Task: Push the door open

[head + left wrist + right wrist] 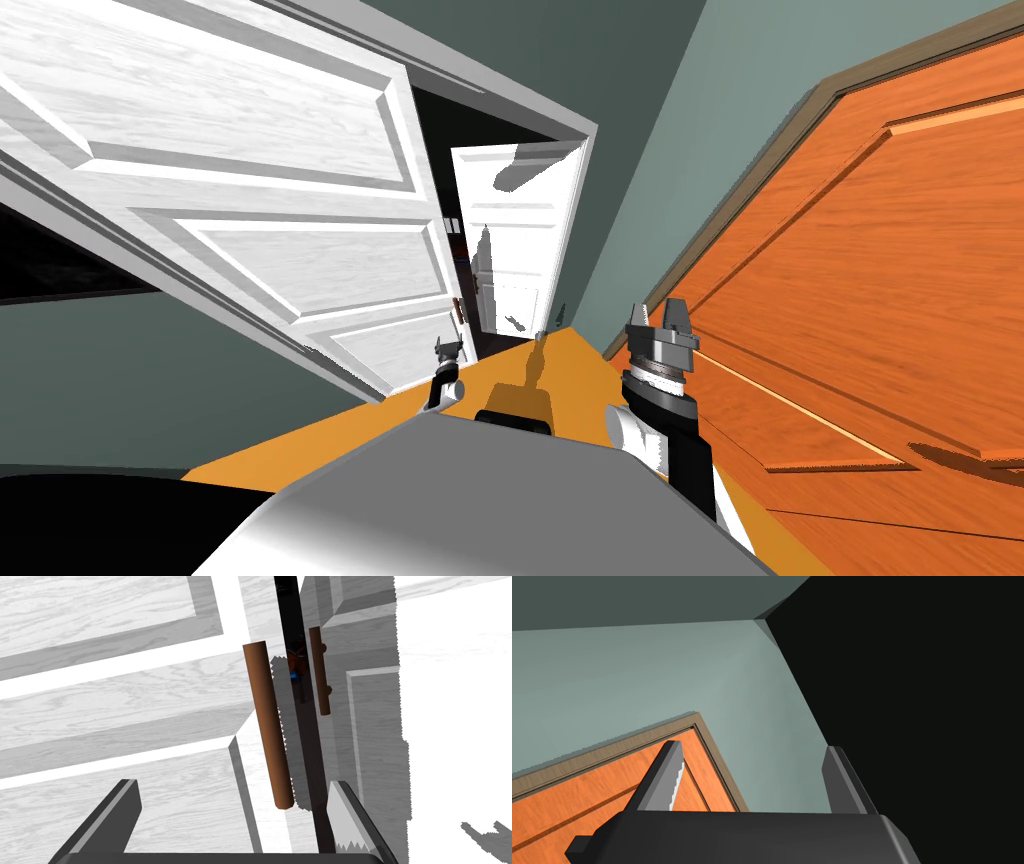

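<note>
On the left, the white door (pixel 250 200) is running past the picture's edges, so its top and outer part are cut off. On the right, the orange door (pixel 880 300) is being cropped too. In the dark gap (pixel 287 606) beside the handle (pixel 267 726), tiny red and blue things (pixel 294 661) are showing, too small to tell.

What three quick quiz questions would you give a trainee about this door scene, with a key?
1. True or false: the left end effector is shut on the brown bar handle.
2. The side door by the right end effector is: A white, B orange, C green.
3. Which arm is at the white door?
Key: 1 false, its fingers stand open; 2 B; 3 the left.
</note>
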Robot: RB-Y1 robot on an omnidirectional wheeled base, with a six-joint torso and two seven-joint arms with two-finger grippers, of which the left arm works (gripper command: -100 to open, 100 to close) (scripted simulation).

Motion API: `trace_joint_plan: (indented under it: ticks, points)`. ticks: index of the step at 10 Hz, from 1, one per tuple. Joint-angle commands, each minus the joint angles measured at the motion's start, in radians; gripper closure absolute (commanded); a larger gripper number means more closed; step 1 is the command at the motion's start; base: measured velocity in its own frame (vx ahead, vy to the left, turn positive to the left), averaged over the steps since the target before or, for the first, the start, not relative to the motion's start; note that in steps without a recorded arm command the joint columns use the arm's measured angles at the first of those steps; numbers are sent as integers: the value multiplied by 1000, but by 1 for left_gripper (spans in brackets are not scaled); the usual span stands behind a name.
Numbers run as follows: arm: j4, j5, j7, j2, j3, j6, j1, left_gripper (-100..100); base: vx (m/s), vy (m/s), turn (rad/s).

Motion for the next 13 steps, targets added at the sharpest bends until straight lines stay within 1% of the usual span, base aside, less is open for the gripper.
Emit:
trace_joint_plan:
  ticks: [1,2,5,6,9,10,13]
  points:
    - [31,18,28,-3,2,-6,-11,-100,83,50,-77]
    - [73,39,62,-5,4,-15,-28,-100,119,72,-133]
    - [125,65,103,-7,7,-27,-48,-100,98,66,-75]
    - [157,81,129,-9,9,-34,-60,-100,109,71,-95]
    - [222,113,180,-14,12,-48,-85,-100,110,75,-90]
    - [220,106,172,-12,11,-50,-85,-100,40,32,-14]
    - [230,111,181,-4,15,-52,-87,-100,145,87,-24]
